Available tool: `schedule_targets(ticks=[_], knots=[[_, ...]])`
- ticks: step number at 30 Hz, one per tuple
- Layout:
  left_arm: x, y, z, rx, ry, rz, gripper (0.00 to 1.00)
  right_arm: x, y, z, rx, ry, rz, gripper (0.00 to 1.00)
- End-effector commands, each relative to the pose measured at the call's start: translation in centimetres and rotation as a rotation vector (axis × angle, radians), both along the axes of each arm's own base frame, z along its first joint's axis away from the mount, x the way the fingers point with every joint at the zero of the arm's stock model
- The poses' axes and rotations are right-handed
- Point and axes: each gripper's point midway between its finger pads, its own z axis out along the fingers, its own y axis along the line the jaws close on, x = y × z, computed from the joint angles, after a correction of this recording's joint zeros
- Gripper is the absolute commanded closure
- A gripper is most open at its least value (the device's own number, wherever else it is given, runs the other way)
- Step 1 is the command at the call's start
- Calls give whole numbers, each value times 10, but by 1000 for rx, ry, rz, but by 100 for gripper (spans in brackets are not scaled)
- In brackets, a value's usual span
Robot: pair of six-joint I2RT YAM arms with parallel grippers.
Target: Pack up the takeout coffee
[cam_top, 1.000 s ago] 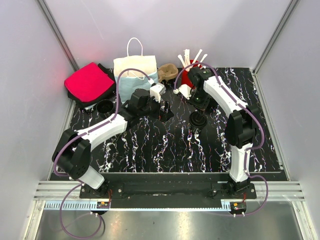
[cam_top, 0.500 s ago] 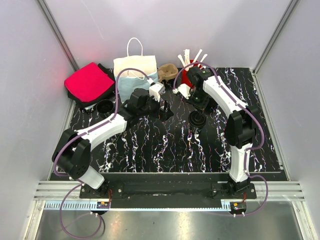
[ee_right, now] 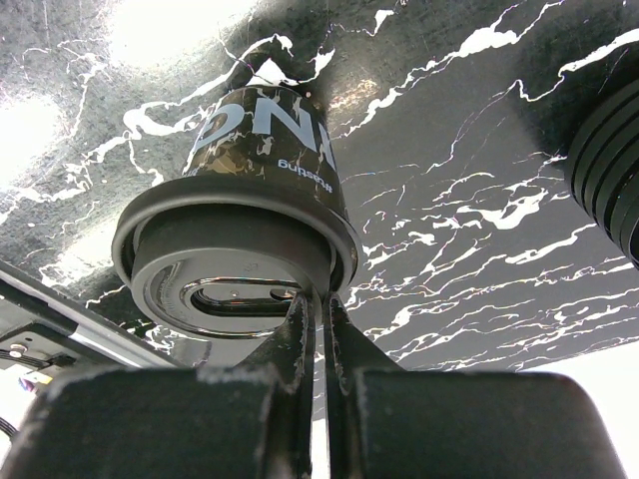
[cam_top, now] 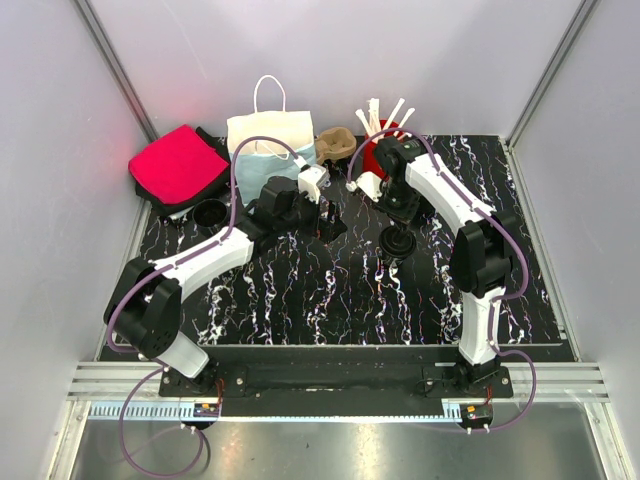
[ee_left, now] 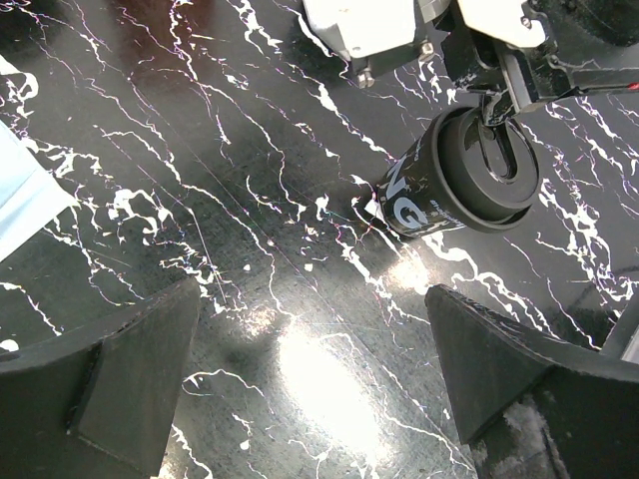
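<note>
- My right hand point(ee_right: 318, 301): fingers pressed together, tips against the lid of the coffee cup point(ee_right: 262, 140).
- Cup: upright, near the middle of the marbled table point(ee_left: 200, 150).
- My left hand point(ee_left: 312, 299): fingers wide apart, empty, near the cup.

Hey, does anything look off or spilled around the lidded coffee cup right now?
No spill; the takeout coffee stands upright, lid on. One oddity: the right end effector is shut, tips at the lid's top, not around the cup.
</note>
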Motion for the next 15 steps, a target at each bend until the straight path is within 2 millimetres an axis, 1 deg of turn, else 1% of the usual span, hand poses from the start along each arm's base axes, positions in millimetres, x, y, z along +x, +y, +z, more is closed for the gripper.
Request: schedule_targets(ticks=[1,4,9,15], knots=[[7,-6,14,-45,-43,-12,1,-61,-25,33,-97,191,18,99],[8,-6,13,-44,-39,-11,1,-61,-27,33,-104,189,18,97],[8,-6,13,-48,-37,-13,1,-66,-32,28,-130,212,18,94],[9,-5,13,-50,-33,-10,1,-57,-32,30,-146,183,6,87]])
